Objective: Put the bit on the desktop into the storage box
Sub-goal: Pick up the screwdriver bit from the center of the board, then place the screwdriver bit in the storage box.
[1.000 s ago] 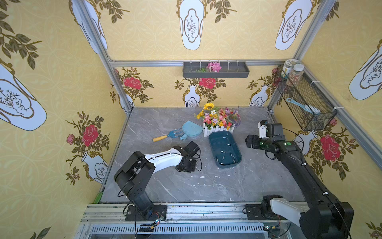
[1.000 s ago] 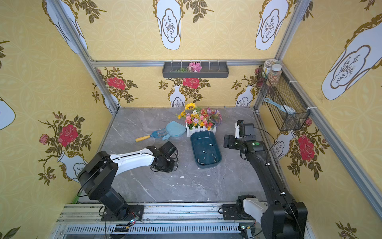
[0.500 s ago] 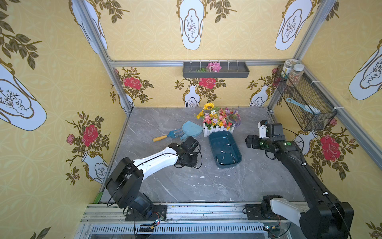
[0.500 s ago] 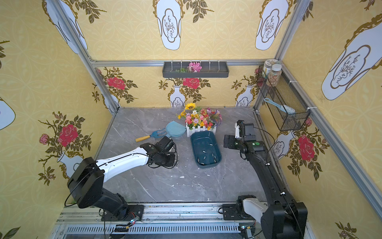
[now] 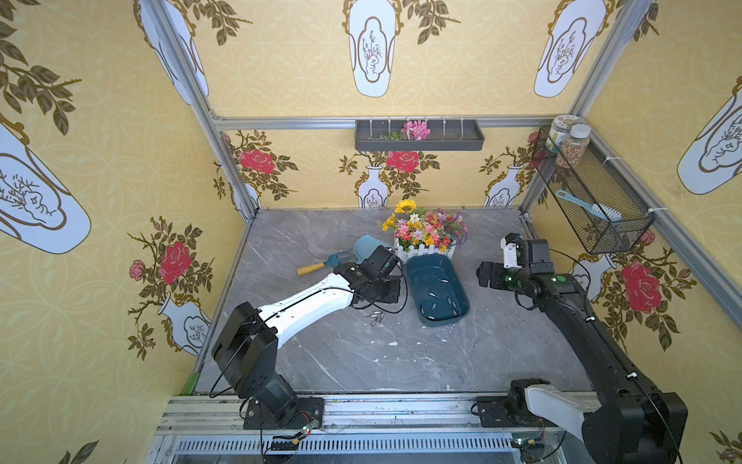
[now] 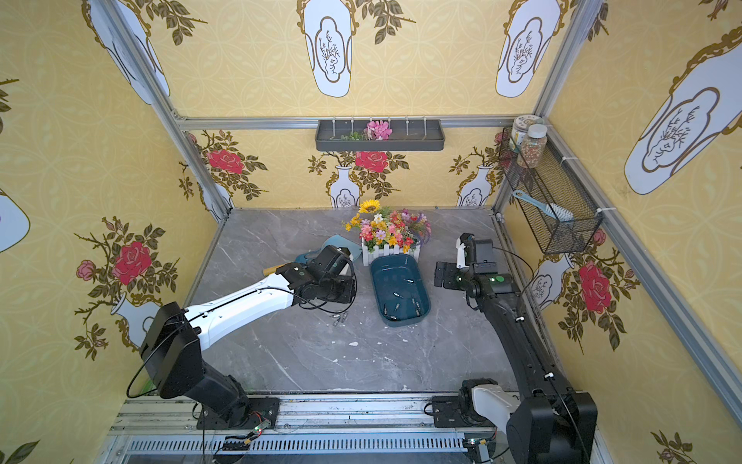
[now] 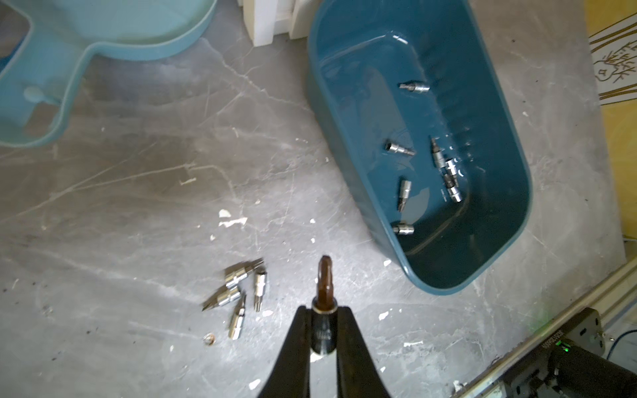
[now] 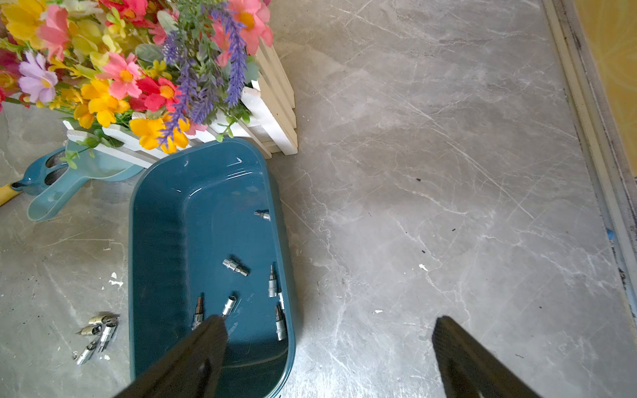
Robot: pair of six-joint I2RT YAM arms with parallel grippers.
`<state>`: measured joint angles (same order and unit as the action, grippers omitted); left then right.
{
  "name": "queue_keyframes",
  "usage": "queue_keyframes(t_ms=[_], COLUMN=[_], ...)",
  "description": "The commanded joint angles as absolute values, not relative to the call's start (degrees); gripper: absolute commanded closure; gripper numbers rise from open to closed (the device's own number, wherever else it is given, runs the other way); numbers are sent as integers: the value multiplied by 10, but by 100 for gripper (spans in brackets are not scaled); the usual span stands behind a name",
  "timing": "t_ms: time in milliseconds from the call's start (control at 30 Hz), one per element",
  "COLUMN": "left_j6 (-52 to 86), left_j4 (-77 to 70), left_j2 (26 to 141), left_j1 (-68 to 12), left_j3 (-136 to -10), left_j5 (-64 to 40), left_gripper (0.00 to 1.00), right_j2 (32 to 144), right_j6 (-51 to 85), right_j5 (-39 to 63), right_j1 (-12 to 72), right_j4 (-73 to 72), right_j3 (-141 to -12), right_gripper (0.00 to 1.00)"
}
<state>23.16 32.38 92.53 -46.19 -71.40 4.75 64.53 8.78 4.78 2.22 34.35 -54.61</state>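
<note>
The left gripper (image 7: pixel 324 315) holds one bit (image 7: pixel 324 286), seemingly only by its base, so it can slip out before the storage box (image 7: pixel 336 151).

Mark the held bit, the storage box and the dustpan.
held bit (image 7: pixel 324 282), left wrist view, brown shaft.
storage box (image 7: pixel 365 103), left wrist view, bare floor.
dustpan (image 7: pixel 120 24), left wrist view, pan floor.

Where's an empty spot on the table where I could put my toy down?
Bare desktop runs along the front, between the storage box and the front rail, and right of the box toward the wall. Crowded: the middle, where dustpan, flower box, loose bits and the box sit close together.
</note>
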Motion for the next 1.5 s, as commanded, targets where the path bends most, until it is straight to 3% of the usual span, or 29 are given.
queue_keyframes(t_ms=[0, 833, 1467], left_j6=[211, 164, 163], left_j4=[309, 283, 284], left_j2=[950, 1131, 1162], left_j1=[-472, -507, -509], left_j3=[-743, -923, -947], left_j5=[36, -33, -41], left_gripper=[89, 90, 90], right_j2=[646, 648, 647], right_j6=[86, 85, 85], right_j5=[50, 51, 52], right_j1=[23, 22, 22], right_j4=[324, 323, 324], right_j3=[-546, -546, -546], right_gripper=[3, 3, 3])
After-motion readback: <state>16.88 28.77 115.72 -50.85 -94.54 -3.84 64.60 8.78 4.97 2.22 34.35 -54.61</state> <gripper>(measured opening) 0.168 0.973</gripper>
